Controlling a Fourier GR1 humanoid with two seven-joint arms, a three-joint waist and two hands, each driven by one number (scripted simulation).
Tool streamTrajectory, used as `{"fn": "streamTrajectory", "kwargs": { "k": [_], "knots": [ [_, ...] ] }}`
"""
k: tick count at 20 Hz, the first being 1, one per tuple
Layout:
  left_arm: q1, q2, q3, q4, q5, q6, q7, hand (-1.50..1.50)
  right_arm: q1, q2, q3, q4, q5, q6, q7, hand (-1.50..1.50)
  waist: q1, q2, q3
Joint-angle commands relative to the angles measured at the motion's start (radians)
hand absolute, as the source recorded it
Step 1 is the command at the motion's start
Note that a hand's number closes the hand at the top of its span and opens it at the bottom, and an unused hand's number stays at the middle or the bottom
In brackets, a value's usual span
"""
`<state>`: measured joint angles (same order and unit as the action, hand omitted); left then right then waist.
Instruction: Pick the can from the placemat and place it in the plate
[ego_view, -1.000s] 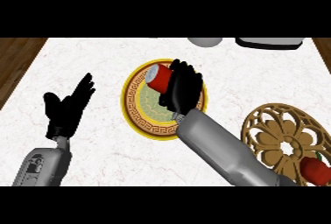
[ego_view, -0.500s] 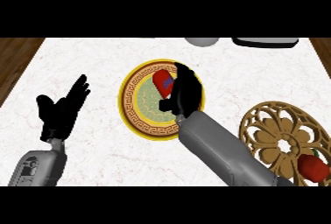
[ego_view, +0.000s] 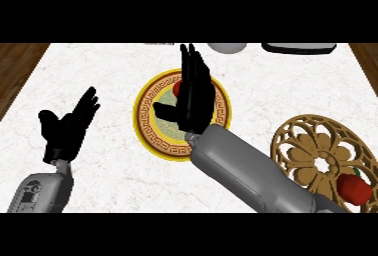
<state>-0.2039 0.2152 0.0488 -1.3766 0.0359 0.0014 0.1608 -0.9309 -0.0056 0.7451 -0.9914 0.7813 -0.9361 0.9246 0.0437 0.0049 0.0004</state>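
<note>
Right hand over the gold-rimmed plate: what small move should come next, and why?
Probably lift the right hand up and back toward the robot. Its fingers are straight above the gold-rimmed round plate, and the red can shows on the plate beside it, seemingly released.

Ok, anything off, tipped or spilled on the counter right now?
Nothing spilled or damaged. The red can lies on the plate, mostly hidden behind the open right hand, so its pose is unclear. A red item sits on the lattice placemat. The left hand rests open.

white bowl (ego_view: 227, 48), dark tray (ego_view: 299, 48), red apple (ego_view: 355, 188)
</note>
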Motion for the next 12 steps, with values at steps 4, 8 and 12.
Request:
{"fn": "streamTrajectory", "kwargs": {
  "k": [4,8,12],
  "knots": [
    [0.001,-0.014,0.008,0.017,0.0,0.011,-0.018,0.0,0.061,0.005,-0.018,-0.21,-0.181,-0.184,0.066,-1.5,-0.011,0.0,0.001],
    [0.02,0.021,0.034,-0.003,0.012,-0.011,-0.017,0.0,0.132,0.005,0.029,-0.259,-0.29,-0.248,-0.021,-1.5,-0.014,0.0,0.0],
    [-0.003,0.004,0.029,-0.034,0.0,0.017,0.038,0.0,0.257,-0.014,0.002,-0.348,-0.32,-0.181,-0.215,-1.5,-0.043,-0.005,0.0]
  ]
}}
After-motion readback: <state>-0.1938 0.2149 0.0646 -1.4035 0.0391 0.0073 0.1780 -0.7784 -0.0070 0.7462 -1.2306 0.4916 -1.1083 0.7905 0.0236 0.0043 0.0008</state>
